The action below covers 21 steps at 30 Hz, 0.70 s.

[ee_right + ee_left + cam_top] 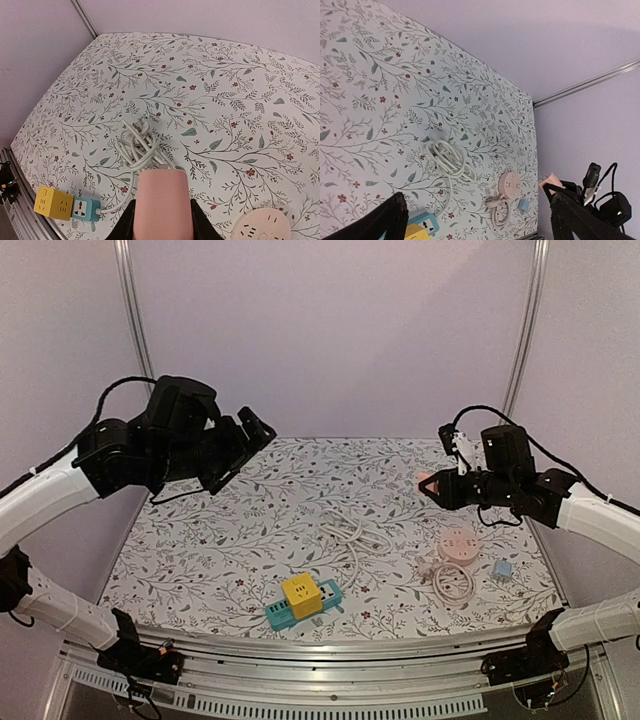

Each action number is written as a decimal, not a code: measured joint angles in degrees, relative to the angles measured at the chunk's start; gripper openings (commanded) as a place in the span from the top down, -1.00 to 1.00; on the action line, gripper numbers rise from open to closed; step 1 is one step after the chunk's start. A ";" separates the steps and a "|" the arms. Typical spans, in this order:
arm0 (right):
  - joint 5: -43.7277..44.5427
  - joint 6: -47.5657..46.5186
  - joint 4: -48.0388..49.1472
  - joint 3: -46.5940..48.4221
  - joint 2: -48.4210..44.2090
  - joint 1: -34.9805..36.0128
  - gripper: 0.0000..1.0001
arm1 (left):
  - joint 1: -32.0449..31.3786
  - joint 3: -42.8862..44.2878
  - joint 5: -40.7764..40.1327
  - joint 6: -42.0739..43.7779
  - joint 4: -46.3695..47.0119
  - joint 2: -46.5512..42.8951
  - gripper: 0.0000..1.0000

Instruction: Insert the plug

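Note:
My right gripper [432,487] is shut on the pink plug [165,205] and holds it in the air over the right side of the table; its prongs show in the left wrist view [551,181]. Under it and further forward lies a round pink socket [458,545] with its coiled pink cord [452,583]. A teal power strip [305,607] with a yellow cube socket [301,594] on it sits near the front edge. My left gripper [240,452] hangs high over the table's left side, open and empty.
A bundle of white cable [345,532] lies mid-table and runs to the teal strip. A small blue adapter [501,568] sits right of the pink socket. Purple walls close in the floral table top [200,540] on three sides.

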 measured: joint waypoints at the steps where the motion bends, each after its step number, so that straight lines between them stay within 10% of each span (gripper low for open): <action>1: -0.07 -0.11 -0.09 -0.15 -0.24 0.00 1.00 | 0.00 -0.04 -1.55 2.32 -1.66 -1.46 -0.99; 21: -2.43 -1.90 -1.97 -1.36 -2.84 0.00 1.00 | 5.31 0.28 -7.04 40.85 -15.04 -14.19 -0.99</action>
